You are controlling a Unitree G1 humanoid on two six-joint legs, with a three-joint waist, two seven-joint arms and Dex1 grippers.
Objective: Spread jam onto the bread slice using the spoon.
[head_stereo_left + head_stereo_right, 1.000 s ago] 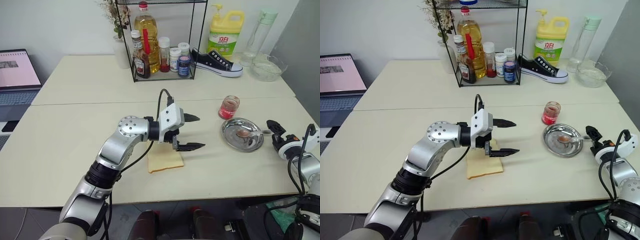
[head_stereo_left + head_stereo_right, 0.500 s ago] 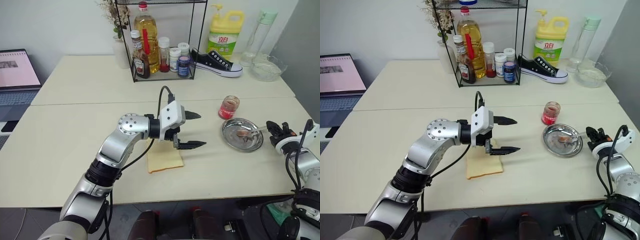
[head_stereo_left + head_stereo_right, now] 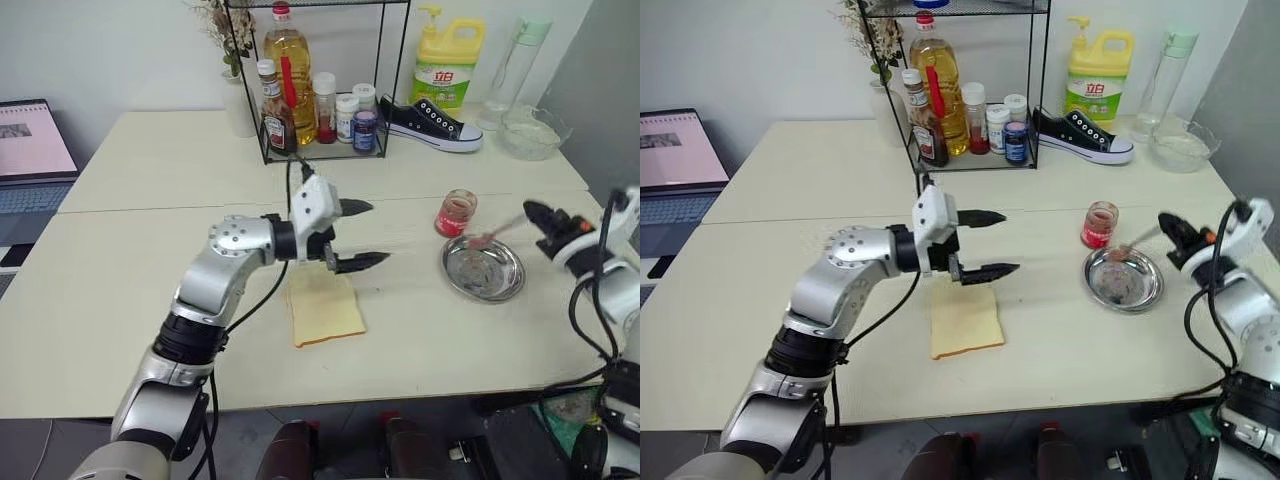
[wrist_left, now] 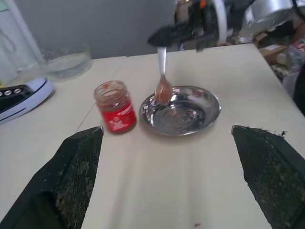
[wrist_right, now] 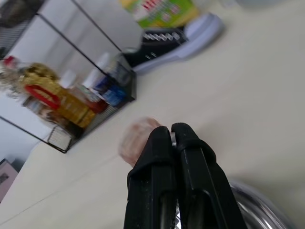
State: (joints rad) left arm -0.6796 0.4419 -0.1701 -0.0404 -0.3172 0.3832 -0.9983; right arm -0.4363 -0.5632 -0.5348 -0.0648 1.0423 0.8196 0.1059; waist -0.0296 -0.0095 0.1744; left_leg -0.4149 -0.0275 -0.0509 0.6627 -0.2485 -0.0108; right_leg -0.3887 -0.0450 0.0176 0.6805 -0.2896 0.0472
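Observation:
The pale yellow bread slice [image 3: 325,310] lies flat on the table near its front edge. Above its far edge hovers my left gripper [image 3: 379,232], open and empty, pointing toward the round steel plate [image 3: 506,281]. The jam jar [image 3: 457,212] stands just behind the plate. Over the plate, my right gripper [image 3: 539,214] is shut on the handle of the spoon [image 3: 494,232]. The spoon hangs in the air, its bowl [image 4: 163,88] coated with reddish jam. In the right wrist view the shut fingers [image 5: 161,143] hide most of the handle.
A black wire rack [image 3: 320,90] with oil and sauce bottles stands at the back. Right of it are a sneaker [image 3: 432,124], a yellow detergent jug [image 3: 444,68], a clear bottle [image 3: 512,72] and a glass bowl [image 3: 530,133]. A laptop [image 3: 32,145] sits far left.
My right gripper has shut on the spoon's handle and lifted the spoon off the plate. My left gripper has drifted a little left and away from the plate, still open.

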